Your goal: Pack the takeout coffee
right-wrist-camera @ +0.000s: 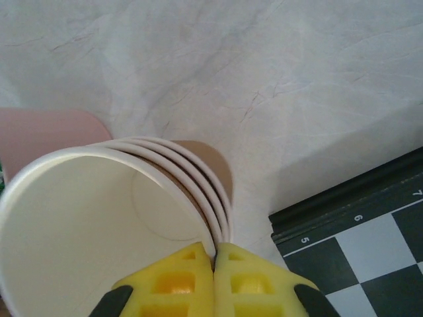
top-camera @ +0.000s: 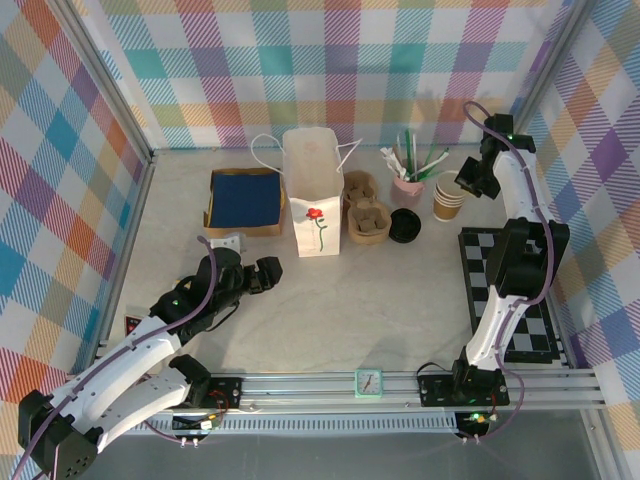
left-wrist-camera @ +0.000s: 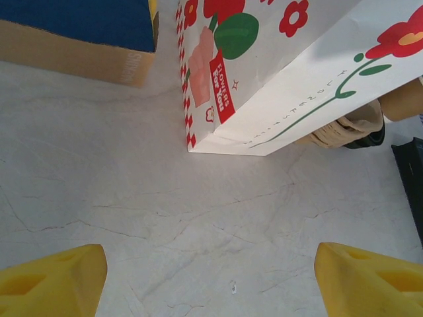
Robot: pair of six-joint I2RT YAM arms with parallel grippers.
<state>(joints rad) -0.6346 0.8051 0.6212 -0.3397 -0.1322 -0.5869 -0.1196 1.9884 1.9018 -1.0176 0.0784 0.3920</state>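
Bright, even light; close-ups perhaps soft

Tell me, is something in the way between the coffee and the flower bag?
Yes. The moulded cardboard cup tray sits between the lidless coffee cups and the white flowered paper bag, right beside the bag. The coffee would probably need lifting over it.

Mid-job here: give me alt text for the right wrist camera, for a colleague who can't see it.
The right gripper, shut, sits at the rim of a stack of lidless paper cups with white insides. A pink container stands beside the stack, and a chessboard lies to the right on the pale marbled table.
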